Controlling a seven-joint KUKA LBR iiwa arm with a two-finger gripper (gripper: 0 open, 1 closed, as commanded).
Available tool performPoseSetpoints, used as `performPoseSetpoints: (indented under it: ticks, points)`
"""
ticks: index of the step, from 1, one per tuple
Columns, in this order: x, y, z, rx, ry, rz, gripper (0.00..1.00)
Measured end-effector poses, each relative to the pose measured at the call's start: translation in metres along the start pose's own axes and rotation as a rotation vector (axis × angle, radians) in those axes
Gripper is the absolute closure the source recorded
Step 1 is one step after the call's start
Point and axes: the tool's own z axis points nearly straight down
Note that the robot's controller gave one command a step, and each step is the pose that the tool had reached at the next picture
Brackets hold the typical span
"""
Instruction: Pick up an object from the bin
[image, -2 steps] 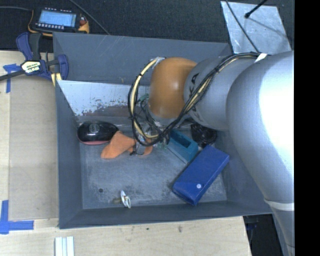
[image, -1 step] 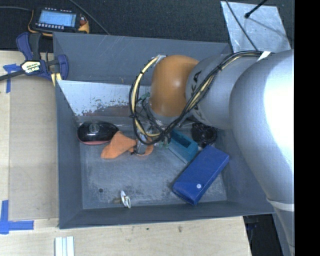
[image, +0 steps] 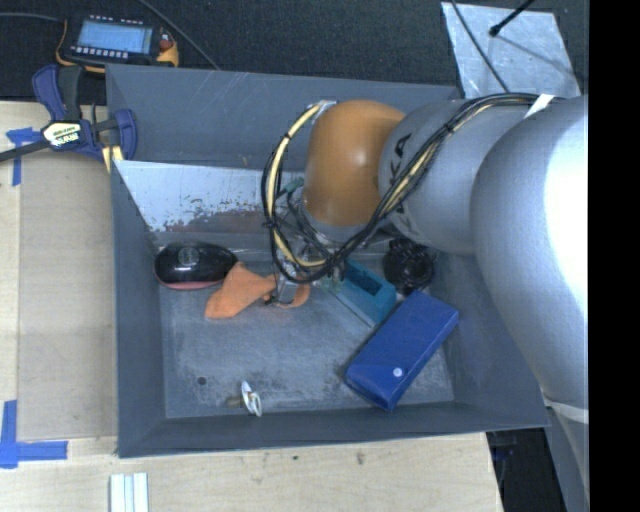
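My gripper (image: 292, 291) is low in the bin, just left of its middle, mostly hidden under the arm's wrist. Its tip sits at the right end of a flat orange, cloth-like piece (image: 236, 294) lying on the bin floor. A black oval thing with a reddish underside, like a computer mouse (image: 193, 265), lies just left of the orange piece, touching its upper edge. A teal block (image: 366, 288) lies just right of the gripper, partly under the arm.
A dark blue rectangular box (image: 402, 349) lies slanted at the bin's right front. A black round thing (image: 410, 265) sits behind it by the arm. A small silvery clip-like piece (image: 250, 399) lies at the front wall. The arm covers the bin's back right.
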Motion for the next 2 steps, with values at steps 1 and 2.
performPoseSetpoints:
  ticks: [1,2]
  points:
    - [-0.001,0.0,-0.019,-0.002,-0.005,0.0,1.0]
    - [-0.001,0.0,-0.036,-0.001,-0.004,0.0,1.0]
